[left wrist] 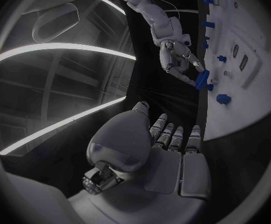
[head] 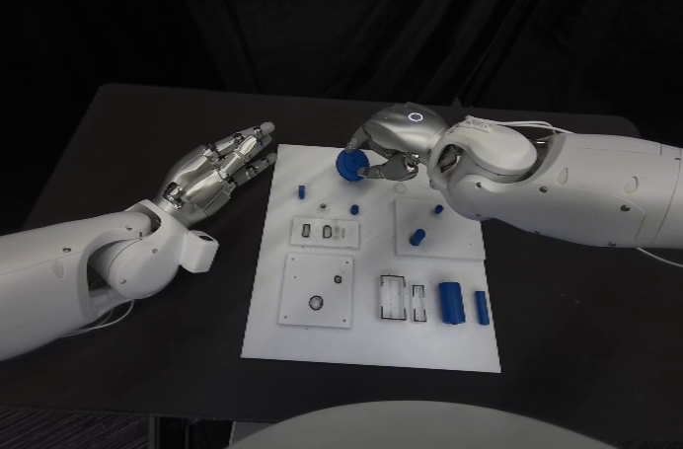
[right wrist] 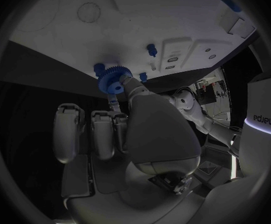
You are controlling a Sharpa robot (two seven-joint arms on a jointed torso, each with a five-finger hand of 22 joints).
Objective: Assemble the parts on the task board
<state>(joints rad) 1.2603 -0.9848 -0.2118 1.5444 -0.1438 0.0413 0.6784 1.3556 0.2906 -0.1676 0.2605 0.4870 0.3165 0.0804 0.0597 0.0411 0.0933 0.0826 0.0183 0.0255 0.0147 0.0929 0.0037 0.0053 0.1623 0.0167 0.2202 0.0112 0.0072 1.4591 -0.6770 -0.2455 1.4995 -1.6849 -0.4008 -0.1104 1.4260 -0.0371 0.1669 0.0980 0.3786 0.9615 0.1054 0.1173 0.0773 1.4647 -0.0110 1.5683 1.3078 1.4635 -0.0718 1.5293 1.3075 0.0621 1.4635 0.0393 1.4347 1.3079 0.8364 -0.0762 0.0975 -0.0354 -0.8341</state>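
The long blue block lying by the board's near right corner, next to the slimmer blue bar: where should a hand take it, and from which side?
Judging by its pose, the long blue block lies flat on the task board, so come from above and pinch its two long sides near the middle. The slimmer blue bar lies close alongside, leaving little finger room there.

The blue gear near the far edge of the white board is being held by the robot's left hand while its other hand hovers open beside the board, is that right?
Not quite: the right hand holds the blue gear, as the head view shows. The left hand is the open one, hovering beside the task board with its fingers spread.
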